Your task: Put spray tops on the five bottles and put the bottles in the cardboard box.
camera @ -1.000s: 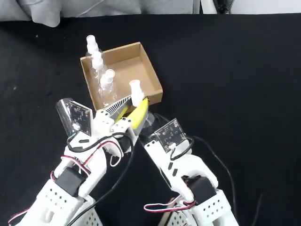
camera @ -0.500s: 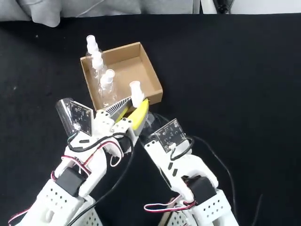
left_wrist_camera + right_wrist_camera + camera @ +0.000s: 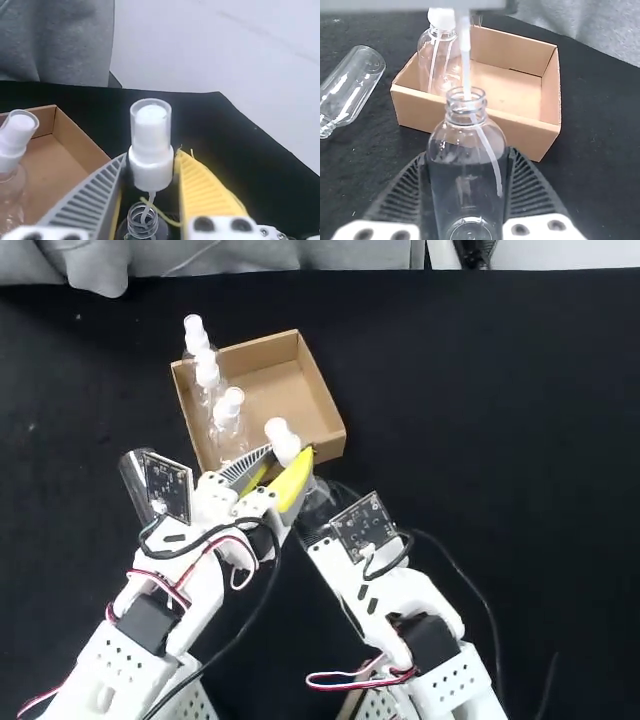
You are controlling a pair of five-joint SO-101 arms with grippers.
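L pincer: spray top shifted left.

Side by side, angled forward — left gripper clamps a spray top, right gripper clasps a bottle.

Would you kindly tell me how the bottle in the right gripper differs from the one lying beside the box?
The gripped bottle stands upright in the right gripper; the lying bottle rests on its side. A spray top feeds its tube into the gripped bottle; the lying bottle has none. Both are clear.
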